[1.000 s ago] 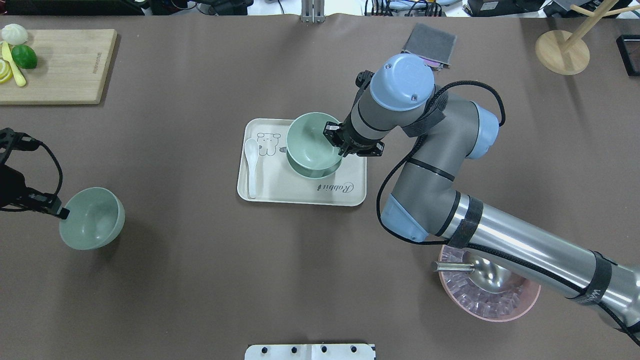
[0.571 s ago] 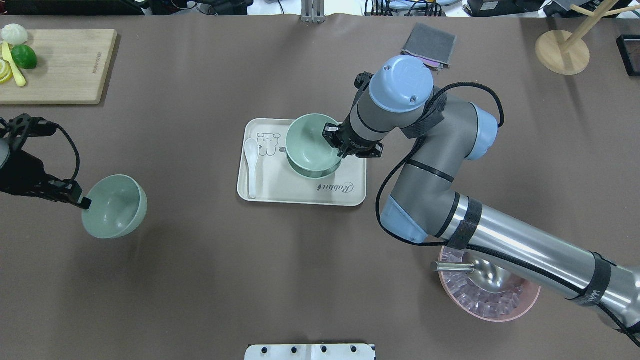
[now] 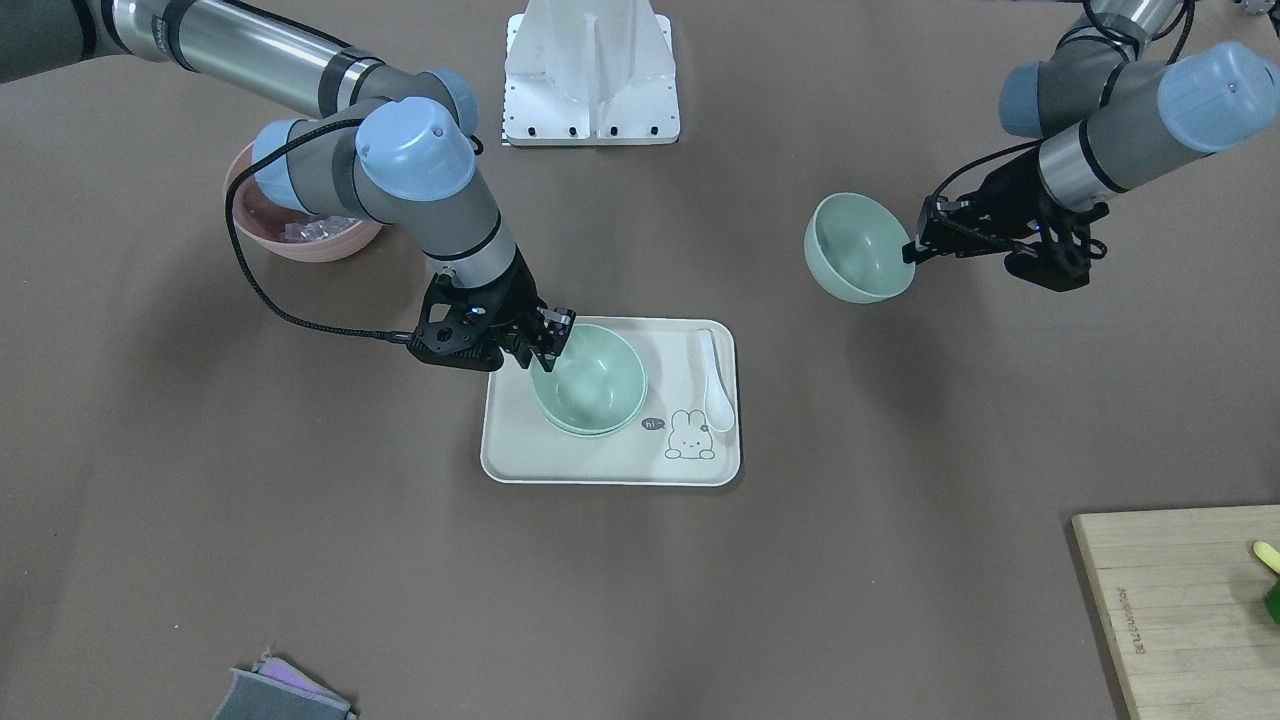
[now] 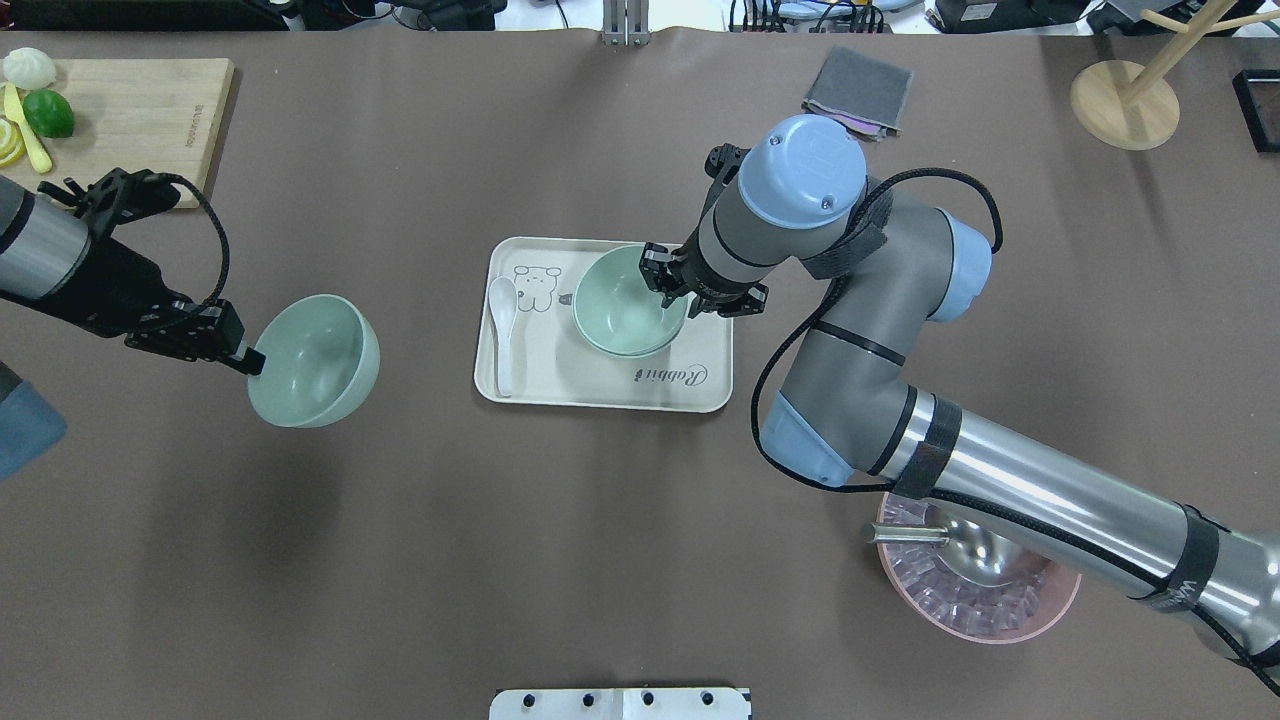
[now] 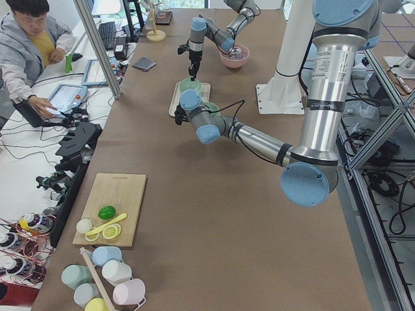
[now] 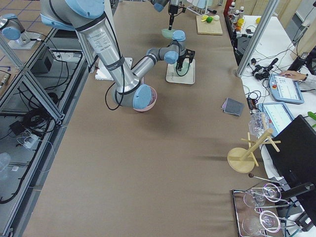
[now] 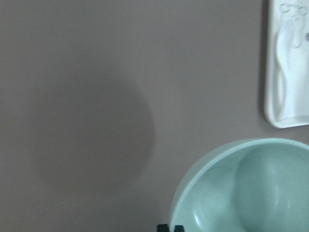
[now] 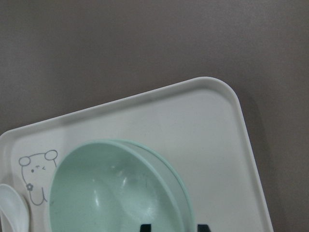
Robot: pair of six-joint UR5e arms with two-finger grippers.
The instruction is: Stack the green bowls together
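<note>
The left gripper (image 4: 250, 360) is clamped on the left rim of a small round pale mint-green plastic bowl (image 4: 318, 358). It holds the bowl in the air over the counter's left half, between the left edge and the middle. At the counter's middle lies a cream rectangular plastic tray (image 4: 560, 385) with a white spoon (image 4: 502, 330) along its left side. Right of the spoon sit two more mint-green bowls (image 4: 625, 310), nested one inside the other. The right gripper (image 4: 662, 283) is at their right rim. In its wrist view the fingers (image 8: 145, 228) stand apart, one inside the rim and one outside, so it seems to have let go.

Two of the three bowls look stacked. The carried one is yet to be set into the pair, and the right arm will probably need to clear first.

A second ago the carried bowl hung close to the left edge; it has since travelled toward the tray. The upper nested bowl then sat higher and has now sunk in.
</note>
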